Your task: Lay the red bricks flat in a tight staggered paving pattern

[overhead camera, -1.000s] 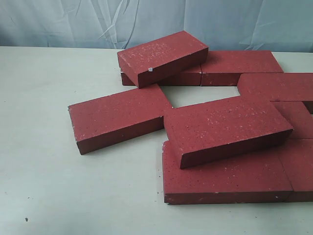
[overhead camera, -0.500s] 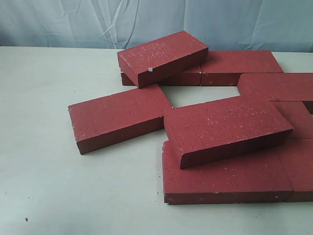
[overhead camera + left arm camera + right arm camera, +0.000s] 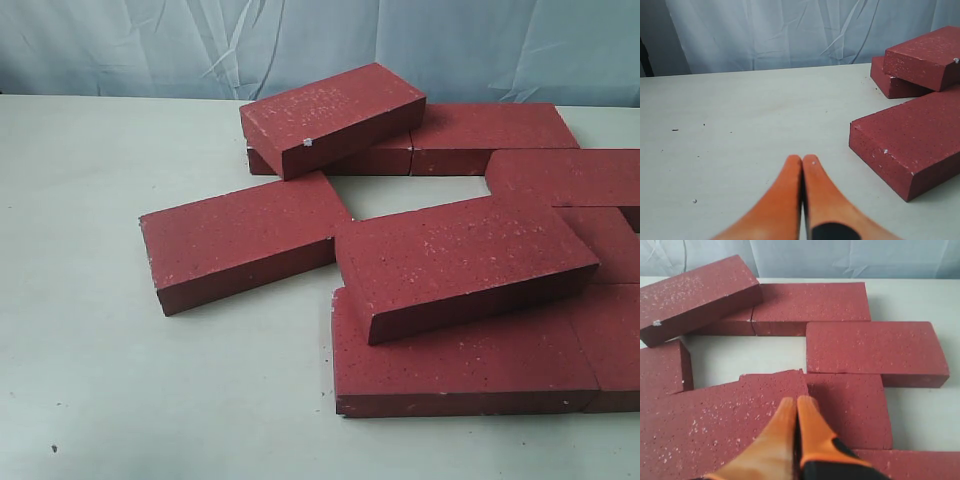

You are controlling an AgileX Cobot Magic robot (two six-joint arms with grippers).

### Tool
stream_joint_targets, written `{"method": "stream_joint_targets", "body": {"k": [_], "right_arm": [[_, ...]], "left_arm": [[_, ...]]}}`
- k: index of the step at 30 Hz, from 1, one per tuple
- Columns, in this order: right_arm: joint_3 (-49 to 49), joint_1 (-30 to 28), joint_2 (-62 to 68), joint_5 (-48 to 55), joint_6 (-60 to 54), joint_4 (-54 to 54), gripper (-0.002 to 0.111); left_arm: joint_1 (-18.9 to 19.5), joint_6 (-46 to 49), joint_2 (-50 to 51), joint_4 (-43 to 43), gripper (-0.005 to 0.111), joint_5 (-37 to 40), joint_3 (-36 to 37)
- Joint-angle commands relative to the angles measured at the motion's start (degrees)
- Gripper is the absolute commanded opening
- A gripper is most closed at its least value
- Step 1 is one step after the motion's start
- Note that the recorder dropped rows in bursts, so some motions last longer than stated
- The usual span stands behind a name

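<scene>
Even diffuse light, soft shadows, sharp exterior; near jaws blurred in wrist views.

Red bricks (image 3: 245,240) on pale table (image 3: 100,350)

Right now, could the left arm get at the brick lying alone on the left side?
Probably yes. Only table lies between the left pincer and that brick, and nothing rests on top of it. The pincer is shut, though.

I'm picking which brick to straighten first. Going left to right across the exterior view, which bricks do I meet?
Lone brick at the left → brick propped up at the back → tilted brick lying on the front ones → rearmost brick cut by the right edge.
</scene>
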Motion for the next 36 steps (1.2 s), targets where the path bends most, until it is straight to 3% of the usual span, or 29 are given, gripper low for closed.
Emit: {"method": "stream_joint_targets", "body": {"k": [1, 5, 11, 23, 36], "right_arm": [[-0.31, -0.31, 4.76, 3.36, -0.32, 1.71, -0.001], [-0.43, 0.06, 11.63, 3.57, -0.85, 3.67, -0.001], [-1.40, 6.05, 20.94, 3.57, -8.14, 12.39, -0.001], [-23.15, 21.29, 42.95, 5.26, -8.26, 10.12, -0.001], [-37.88, 25.77, 59.79, 6.24, -8.26, 9.53, -0.001]], "left_arm": [[0.07, -0.26, -0.37, 0.16, 0.000, -0.54, 0.31], [0.07, -0.26, -0.37, 0.16, 0.000, -0.54, 0.31], [0.07, -0.26, -0.37, 0.16, 0.000, -0.54, 0.31], [0.07, -0.26, -0.37, 0.16, 0.000, -0.54, 0.31], [0.07, -0.26, -0.37, 0.16, 0.000, -0.54, 0.31]]}}
